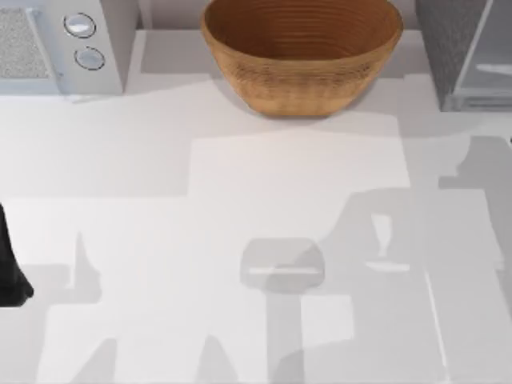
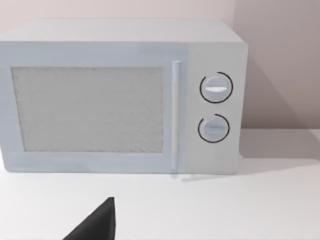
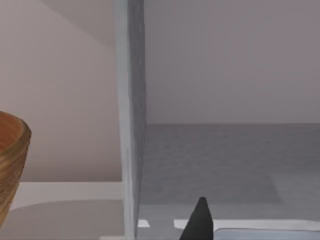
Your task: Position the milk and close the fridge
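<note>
From above, we see the white table (image 1: 240, 192) carrying a light grey microwave with two round knobs (image 1: 84, 40) at its far left, a brown woven wicker basket (image 1: 302, 52) at the far middle, and the grey speckled box-like fridge (image 1: 452, 48) at the far right corner, with its lighter smooth door panel (image 1: 488, 56) beside the speckled wall. A dark part of our left arm (image 1: 10, 272) sits at the table's left edge, parked; we cannot tell how its hand stands. We cannot find the blue milk carton on the table here. In the left wrist view the microwave (image 2: 120, 95) faces us squarely, door shut, knobs each ringed by a black arc, with a black finger tip (image 2: 97, 222) low in the picture. In the right wrist view a black finger tip (image 3: 199, 220) points into the fridge (image 3: 131, 100), past its upright grey edge toward the speckled floor inside, the basket (image 3: 12, 165) off to one side; whether this hand is spread or pinching anything we cannot tell. We judge the door still needs closing: push broad and flat against the panel, slowly, keeping clear of the basket. No writing or brand is readable anywhere.
</note>
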Robot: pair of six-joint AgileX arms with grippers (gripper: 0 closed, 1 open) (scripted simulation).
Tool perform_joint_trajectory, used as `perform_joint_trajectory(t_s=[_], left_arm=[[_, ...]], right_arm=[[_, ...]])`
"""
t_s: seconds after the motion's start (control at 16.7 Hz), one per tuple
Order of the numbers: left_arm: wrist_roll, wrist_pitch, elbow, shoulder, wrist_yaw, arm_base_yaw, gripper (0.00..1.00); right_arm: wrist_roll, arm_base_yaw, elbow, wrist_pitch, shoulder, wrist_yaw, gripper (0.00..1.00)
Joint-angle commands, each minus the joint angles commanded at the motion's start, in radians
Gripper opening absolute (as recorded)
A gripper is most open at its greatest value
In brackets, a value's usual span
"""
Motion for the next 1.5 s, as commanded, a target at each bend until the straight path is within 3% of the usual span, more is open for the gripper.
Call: perform_joint_trajectory(t_s=[0.42, 1.26, 1.5], left_arm=[[0.0, 0.0, 0.0, 0.0, 0.0, 0.0, 1.0], [0.0, 0.0, 0.0, 0.0, 0.0, 0.0, 1.0], [0.0, 0.0, 0.0, 0.0, 0.0, 0.0, 1.0]], right_arm=[[-0.002, -0.032, 0.069, 0.003, 0.067, -0.014, 0.0], [-0.009, -0.167, 0.749, -0.072, 0.687, -0.203, 0.0], [-0.01, -0.218, 0.858, -0.103, 0.79, -0.238, 0.0]])
